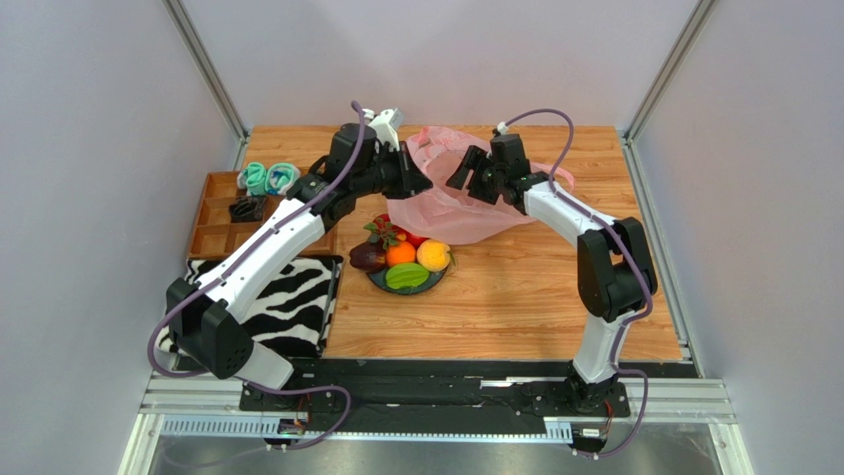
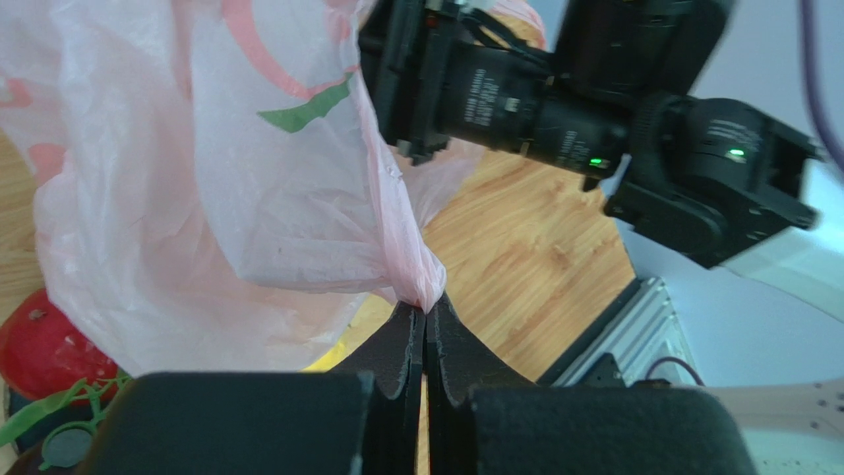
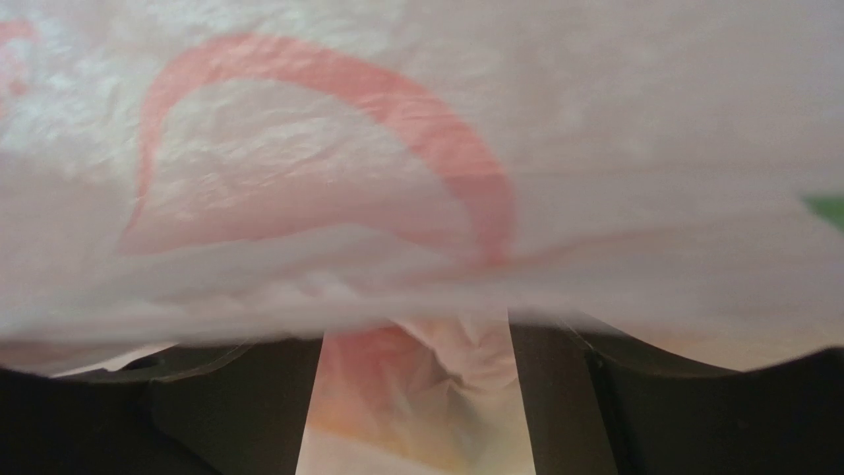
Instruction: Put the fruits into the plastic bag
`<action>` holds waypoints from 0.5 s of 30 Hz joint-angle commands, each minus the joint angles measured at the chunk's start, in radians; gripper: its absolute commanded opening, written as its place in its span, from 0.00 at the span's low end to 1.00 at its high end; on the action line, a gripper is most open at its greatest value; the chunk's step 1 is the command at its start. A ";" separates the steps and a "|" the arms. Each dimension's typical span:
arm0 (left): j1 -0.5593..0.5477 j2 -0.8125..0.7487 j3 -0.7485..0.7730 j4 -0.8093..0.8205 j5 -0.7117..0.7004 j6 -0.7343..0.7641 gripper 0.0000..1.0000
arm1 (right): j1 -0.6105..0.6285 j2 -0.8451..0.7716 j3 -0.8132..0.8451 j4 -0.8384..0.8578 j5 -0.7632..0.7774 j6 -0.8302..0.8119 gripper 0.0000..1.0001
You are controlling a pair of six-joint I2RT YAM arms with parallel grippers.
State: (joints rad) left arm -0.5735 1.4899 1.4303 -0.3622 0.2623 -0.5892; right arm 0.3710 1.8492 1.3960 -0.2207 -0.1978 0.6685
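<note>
**Asker:** What lies nearest, by the arms' bases?

**Describer:** A zebra-striped cloth [image 1: 292,302] lies on the left of the wooden table [image 1: 515,297], partly under the left arm.

**Asker:** Where are the fruits?

**Describer:** Just beyond the cloth, near the table's middle, a dark round plate [image 1: 436,283] holds the fruits [image 1: 404,257] in a close heap. A green oval fruit [image 1: 406,277] sits in front and a dark purple fruit [image 1: 367,258] on the left. An orange [image 1: 400,253] is in the middle and a yellow-orange peach [image 1: 433,255] on the right. Large red fruits with green leaves [image 1: 382,230] are at the back.

**Asker:** Anything further left?

**Describer:** Behind the cloth stands a wooden tray [image 1: 210,240] with compartments. It holds a black item [image 1: 243,209] and some teal items [image 1: 267,177], all too small to name.

**Asker:** And the plastic bag?

**Describer:** The thin pink plastic bag [image 1: 446,213] is behind the plate, at the far middle of the table. It is raised between the two grippers, and its lower edge hangs down to the plate's far side.

**Asker:** How do the grippers stand?

**Describer:** The left gripper [image 2: 425,319] is clamped tight on a pinch of the bag's edge, jaws pressed together with film between them. The right gripper [image 1: 462,176] is at the bag's right side. In its wrist view its fingers [image 3: 555,396] stand apart, with bag film draped over them and bunched in the gap. I cannot tell whether they press it.
</note>
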 commanded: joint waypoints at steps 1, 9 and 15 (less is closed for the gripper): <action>0.001 -0.104 -0.001 0.060 0.089 -0.070 0.00 | 0.023 0.021 -0.005 0.152 0.196 0.011 0.72; 0.044 -0.221 0.004 0.097 0.141 -0.103 0.00 | 0.008 0.054 0.063 0.018 0.523 -0.121 0.82; 0.107 -0.287 0.015 0.068 0.173 -0.052 0.00 | -0.081 0.041 0.069 -0.029 0.583 -0.138 0.82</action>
State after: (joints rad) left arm -0.4980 1.2484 1.4216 -0.3042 0.3939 -0.6704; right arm 0.3550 1.8977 1.4258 -0.2241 0.2577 0.5694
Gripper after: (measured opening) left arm 0.009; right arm 0.822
